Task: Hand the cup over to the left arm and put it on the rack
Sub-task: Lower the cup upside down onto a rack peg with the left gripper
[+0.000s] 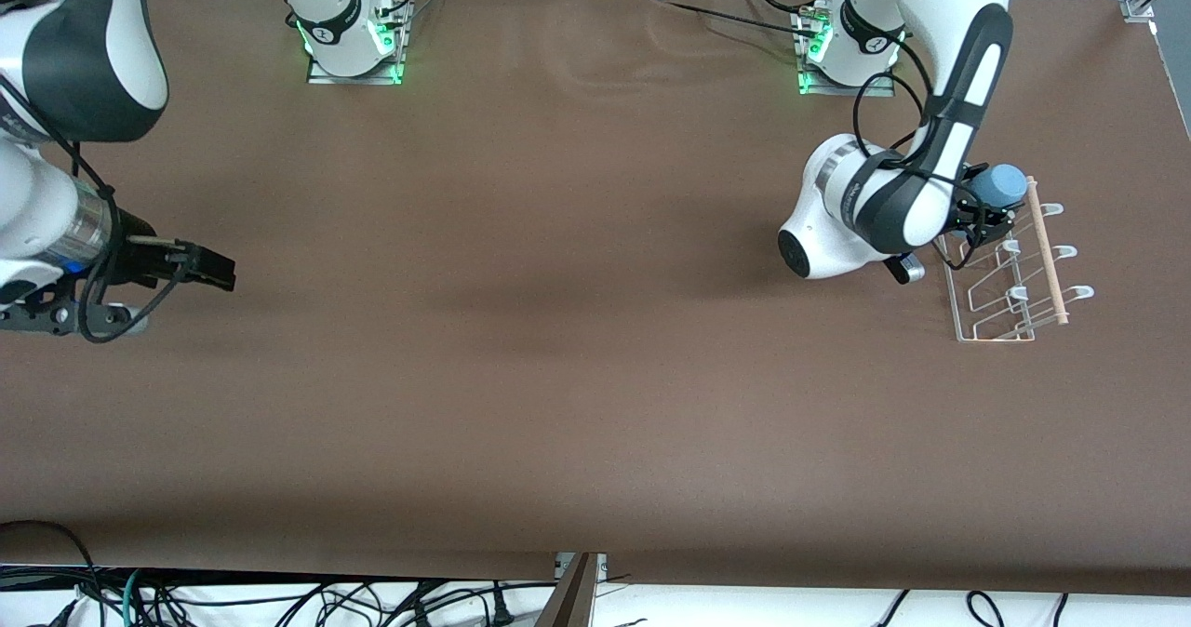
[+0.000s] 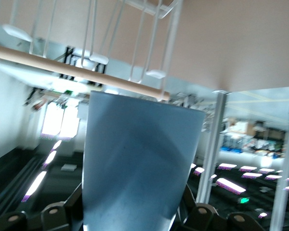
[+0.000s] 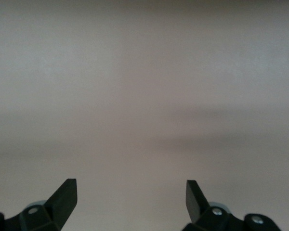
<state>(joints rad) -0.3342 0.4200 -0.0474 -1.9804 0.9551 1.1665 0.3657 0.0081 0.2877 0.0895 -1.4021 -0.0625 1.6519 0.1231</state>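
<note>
- The left gripper (image 1: 988,210) pinches the cup (image 1: 1003,183) over the rack's (image 1: 1010,269) end by the dowel (image 1: 1046,247).
- The right gripper (image 1: 219,272), fingers spread, moves over bare table (image 1: 558,329) at its arm's end.

cup (image 1: 1006,183): matt blue plastic | rack (image 1: 1010,278): white glossy frame, wooden dowel | table (image 1: 558,329): matt brown
</note>
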